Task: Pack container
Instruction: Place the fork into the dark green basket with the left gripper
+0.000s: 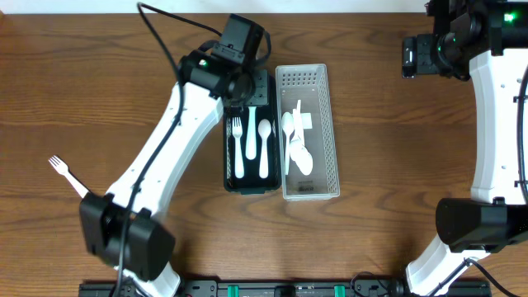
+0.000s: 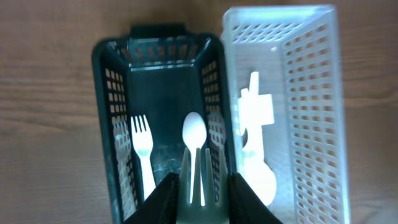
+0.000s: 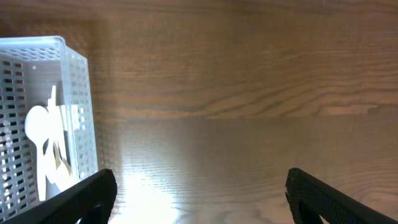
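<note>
From overhead, the dark basket (image 1: 252,190) sat at mid-table (image 1: 82,82) with the white basket (image 1: 301,78) just beside it on its right. The left gripper (image 1: 250,103) hung over the dark basket's upper end, its fingertips hidden under the wrist. Inside the dark basket a lying fork (image 1: 237,148) and a spoon (image 1: 264,148) lay lengthwise with a third white piece between them. A heap of white cutlery (image 1: 295,144) filled the middle of the white basket, and a loose fork (image 1: 68,173) lay far off to the left on the bare wood. The right gripper (image 1: 408,58) hovered near the upper right edge, well apart from both baskets. In the left wrist view the left gripper (image 2: 202,180) was pinched narrow on a held fork (image 2: 199,208), whose tines reached toward the bowl of the spoon (image 2: 194,130). The lying fork (image 2: 143,155) rested along the left wall of the dark basket (image 2: 112,93), and the white basket (image 2: 311,93) stood to the right with its white cutlery (image 2: 255,124). In the right wrist view the right gripper (image 3: 199,202) gaped wide and gripped nothing, its fingers (image 3: 84,199) over bare table (image 3: 249,93). The white basket (image 3: 74,93) and its white cutlery (image 3: 40,134) showed at the left edge.
</note>
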Available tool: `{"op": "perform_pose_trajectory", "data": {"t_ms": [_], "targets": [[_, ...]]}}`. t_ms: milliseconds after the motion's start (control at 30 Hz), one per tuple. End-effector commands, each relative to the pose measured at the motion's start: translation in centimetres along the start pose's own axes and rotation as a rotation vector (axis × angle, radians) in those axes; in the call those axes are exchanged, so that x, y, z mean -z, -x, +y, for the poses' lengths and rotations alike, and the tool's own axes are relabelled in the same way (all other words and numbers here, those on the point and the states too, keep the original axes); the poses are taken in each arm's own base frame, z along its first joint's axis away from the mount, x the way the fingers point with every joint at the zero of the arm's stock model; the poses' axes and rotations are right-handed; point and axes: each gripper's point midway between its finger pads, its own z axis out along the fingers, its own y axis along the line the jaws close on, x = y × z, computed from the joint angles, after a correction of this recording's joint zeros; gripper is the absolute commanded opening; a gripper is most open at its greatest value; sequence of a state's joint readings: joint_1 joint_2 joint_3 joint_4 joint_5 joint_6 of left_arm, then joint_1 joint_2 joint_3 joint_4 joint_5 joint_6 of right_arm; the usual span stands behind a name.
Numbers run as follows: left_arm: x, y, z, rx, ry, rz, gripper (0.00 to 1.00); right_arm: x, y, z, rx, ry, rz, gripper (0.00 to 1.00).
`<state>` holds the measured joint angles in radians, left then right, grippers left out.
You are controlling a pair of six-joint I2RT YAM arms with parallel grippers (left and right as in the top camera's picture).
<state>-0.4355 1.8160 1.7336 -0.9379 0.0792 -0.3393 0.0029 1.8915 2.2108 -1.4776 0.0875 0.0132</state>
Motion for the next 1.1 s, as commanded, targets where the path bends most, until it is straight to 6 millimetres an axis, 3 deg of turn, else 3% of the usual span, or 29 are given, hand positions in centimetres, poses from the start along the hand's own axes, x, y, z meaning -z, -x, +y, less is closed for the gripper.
{"op": "perform_pose_trajectory", "data": {"t_ms": [0,233,300,500,667,767,833,933,1000,1067], "targets": [[-3.8,-1.4,0.9,0.037,0.046,0.091,0.19,-0.3,-0.2,-0.6,0.008,-0.017,0.016,0.90],[-9.3,-3.9,2.1,0.040,0.105,0.222,0.20,-0.3,-0.5,-0.6,0.009,-0.017,0.026,0.91],[-10.0,-4.3,2.3,0.040,0.113,0.240,0.32,-0.3,-0.5,-0.6,0.009,-0.017,0.026,0.90],[-10.0,-4.0,2.3,0.027,0.108,0.230,0.36,-0.3,-0.5,-0.6,0.012,-0.017,0.025,0.91],[-9.4,-3.2,2.1,-0.123,0.093,0.211,0.34,-0.3,-0.4,-0.6,0.016,-0.017,0.022,0.91],[-7.3,-1.6,2.1,-0.189,0.107,0.156,0.34,-0.3,-0.4,-0.7,0.014,-0.018,0.021,0.91],[-4.8,0.3,2.5,-0.224,0.151,0.076,0.35,-0.3,-0.4,-0.9,0.010,-0.020,0.022,0.91],[0.5,3.1,3.9,-0.251,0.242,-0.066,0.49,-0.3,-0.3,-1.1,0.011,-0.023,0.021,0.91],[4.7,4.4,6.1,-0.213,0.317,-0.160,0.59,-0.4,-0.4,-1.3,0.009,-0.024,0.022,0.91],[8.4,4.9,9.0,-0.153,0.368,-0.213,0.61,-0.4,-0.3,-1.4,0.005,-0.025,0.020,0.91]]}}
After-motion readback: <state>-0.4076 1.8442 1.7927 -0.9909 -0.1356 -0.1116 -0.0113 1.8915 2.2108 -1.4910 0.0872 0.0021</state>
